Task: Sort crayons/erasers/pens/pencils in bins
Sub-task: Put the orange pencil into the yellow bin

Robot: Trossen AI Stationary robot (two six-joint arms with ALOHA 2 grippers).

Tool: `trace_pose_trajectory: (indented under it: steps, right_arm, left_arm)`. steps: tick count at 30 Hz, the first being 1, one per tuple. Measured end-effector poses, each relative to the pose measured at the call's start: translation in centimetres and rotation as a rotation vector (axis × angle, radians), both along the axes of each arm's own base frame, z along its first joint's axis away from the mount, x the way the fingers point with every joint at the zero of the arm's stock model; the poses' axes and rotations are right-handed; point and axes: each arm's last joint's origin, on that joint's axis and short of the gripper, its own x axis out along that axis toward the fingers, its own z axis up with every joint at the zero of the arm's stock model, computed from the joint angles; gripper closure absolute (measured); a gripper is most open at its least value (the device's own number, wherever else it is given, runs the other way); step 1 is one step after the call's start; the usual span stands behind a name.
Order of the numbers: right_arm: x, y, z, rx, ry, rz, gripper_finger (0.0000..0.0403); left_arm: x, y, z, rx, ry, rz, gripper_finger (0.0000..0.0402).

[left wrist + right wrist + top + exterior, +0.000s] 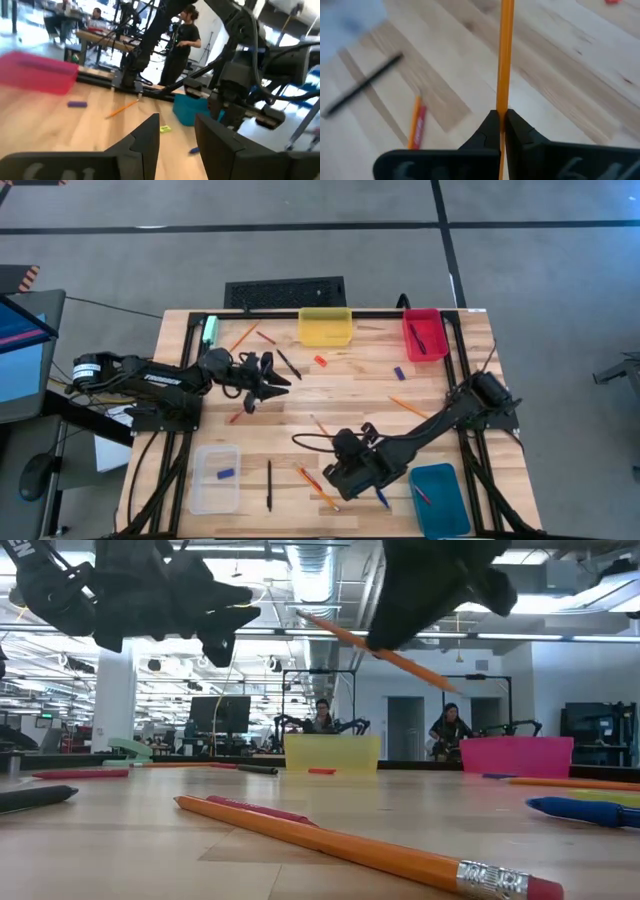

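My right gripper (502,119) hangs over the table's near middle (338,472), shut on an orange pencil (335,630). At the table's left, my left gripper (177,134) is open with nothing between its fingers (278,383), and it points toward the table's right. On the wood lie another pencil (320,488) beside a red crayon (260,810), a black pen (269,485), a blue pen (382,498) and a red eraser (320,361). The yellow bin (325,327) stands at the middle of the far edge, and the red bin (424,335), teal bin (438,498) and clear bin (215,478) stand near the corners. My right gripper pinches the pencil's shaft (503,106) between its two fingertips, partway along its length. The fingers slant down toward the table's left and lie across the pencil. The pencil is lifted clear and tilted, with its left end (305,615) higher in the low view.
A pale-green block (210,330) lies at the far left. More pencils (408,407), (243,337), a black pen (288,363), a purple eraser (399,373) and a red crayon (235,417) are scattered mid-table. A blue eraser (226,473) sits in the clear bin.
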Motion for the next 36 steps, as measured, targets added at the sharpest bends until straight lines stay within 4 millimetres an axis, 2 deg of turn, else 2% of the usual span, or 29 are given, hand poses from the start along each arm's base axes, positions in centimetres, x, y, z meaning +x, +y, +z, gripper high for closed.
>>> trace_pose_trajectory:
  steps: [5,9,14,19,24,29,36]
  right_arm:
    - [1.4,-1.2,0.5,-0.028,-0.109,-0.03,0.0391]
    - [2.9,-2.8,1.1,-0.042,-0.183,-0.051,0.0391]
    - [4.4,-4.7,1.7,-0.07,-0.234,-0.045,0.0388]
    - [5.4,-5.7,2.3,-0.096,-0.282,-0.02,0.0389]
    - [6.2,-6.7,2.7,-0.08,-0.308,0.019,0.0388]
    - [6.7,-7.3,3.1,-0.109,-0.334,0.036,0.0389]
    - [7.2,-7.5,3.7,-0.145,-0.378,0.068,0.0388]
  left_arm:
    - [-0.1,-0.2,0.1,-0.161,0.032,-0.073,0.0287]
    - [-0.1,-0.3,0.2,-0.218,0.038,-0.103,0.028]
    - [-0.1,-0.3,0.2,-0.218,0.037,-0.103,0.0242]
    - [-0.1,-0.3,0.2,-0.197,0.03,-0.1,0.02]
    - [0.0,-0.8,0.6,-0.148,-0.018,-0.119,0.0186]
    - [0.1,-1.6,1.3,-0.084,-0.098,-0.137,0.0205]
    - [0.1,-2.0,1.5,-0.017,-0.143,-0.124,0.0289]
